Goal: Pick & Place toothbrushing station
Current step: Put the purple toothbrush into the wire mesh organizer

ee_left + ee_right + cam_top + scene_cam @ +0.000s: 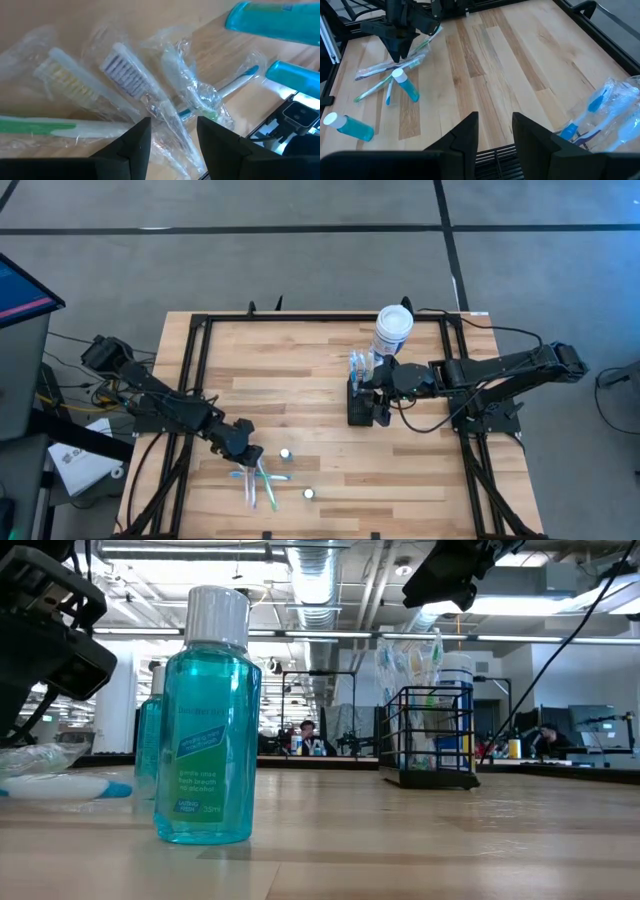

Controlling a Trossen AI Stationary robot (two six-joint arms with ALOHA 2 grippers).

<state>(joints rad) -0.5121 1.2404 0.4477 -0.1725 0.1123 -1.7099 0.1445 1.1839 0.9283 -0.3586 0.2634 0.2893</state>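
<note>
- Your toothbrushing station (360, 402) stands upright a little right of the desk's (300, 360) middle.
- Your right pincer (380, 412) hovers open over it.
- Your left pincer (244, 452) is open above wrapped toothbrushes (258, 480) near the front edge.

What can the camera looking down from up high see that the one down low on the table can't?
Only the high view shows both whole arms, the left gripper over the wrapped toothbrushes and the right gripper above the black caddy. Only the low view shows the room with people behind and the writing on a mouthwash bottle. Both show the caddy and the wooden table.
</note>
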